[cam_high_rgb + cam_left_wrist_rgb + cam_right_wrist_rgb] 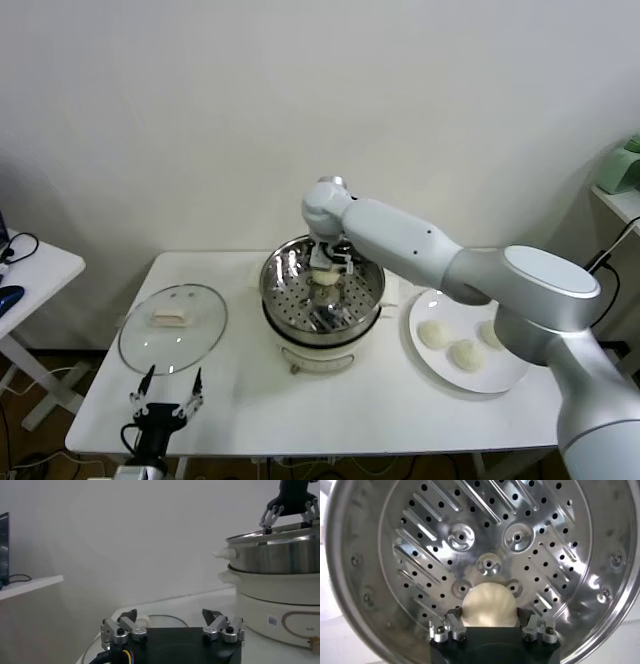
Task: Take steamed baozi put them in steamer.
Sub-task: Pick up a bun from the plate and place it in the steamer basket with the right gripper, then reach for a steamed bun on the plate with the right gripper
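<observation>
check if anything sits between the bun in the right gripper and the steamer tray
Nothing visible does. The right gripper hangs over the steamer with one baozi between its fingers, and the perforated tray below it is bare. The glass lid lies aside.

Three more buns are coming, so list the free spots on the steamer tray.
The round shiny steel steamer has bare perforated tray on every side of the one cream-white baozi. It is crowded only at that baozi, where the right end effector hovers.

Baozi (488,605) lower part hidden behind right claw (489,623).
</observation>
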